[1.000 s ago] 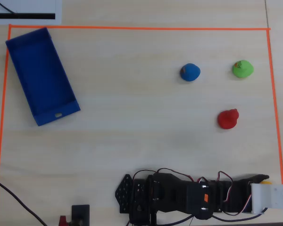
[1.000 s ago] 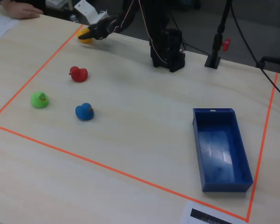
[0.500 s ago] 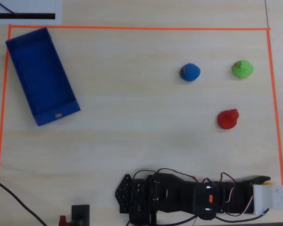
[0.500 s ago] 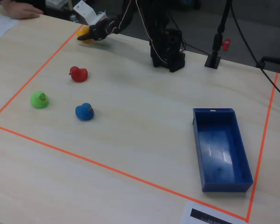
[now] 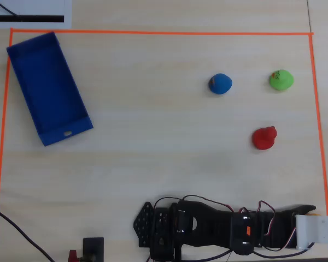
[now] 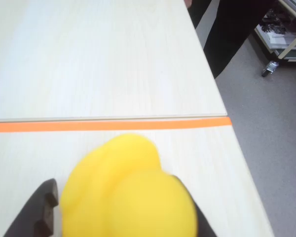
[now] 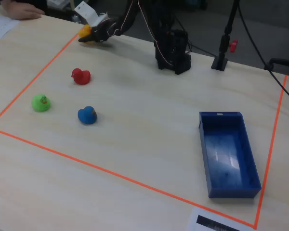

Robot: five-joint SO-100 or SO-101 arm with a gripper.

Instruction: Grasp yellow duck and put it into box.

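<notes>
The yellow duck (image 6: 128,192) fills the bottom of the wrist view, blurred and very close, just inside the orange tape line (image 6: 108,125). My gripper (image 6: 113,185) is open around it: the left finger (image 6: 37,212) stands a sliver off the duck, and the right finger's dark edge shows behind it. In the fixed view the duck (image 7: 83,32) peeks out at the gripper (image 7: 90,34) near the far left corner. From overhead the gripper (image 5: 309,209) hides most of the duck. The dark blue box (image 5: 49,82) (image 7: 229,154) lies far away and is empty.
A red duck (image 5: 263,138) (image 7: 80,76), a green duck (image 5: 281,80) (image 7: 40,103) and a blue duck (image 5: 220,83) (image 7: 87,115) sit inside the tape. The table edge (image 6: 227,143) drops to the floor right of the duck. A person's hand (image 7: 19,9) rests nearby.
The arm has stretched farther toward the corner. The yellow that showed beside the gripper tip overhead is now mostly covered. The other ducks and the box have not moved.
</notes>
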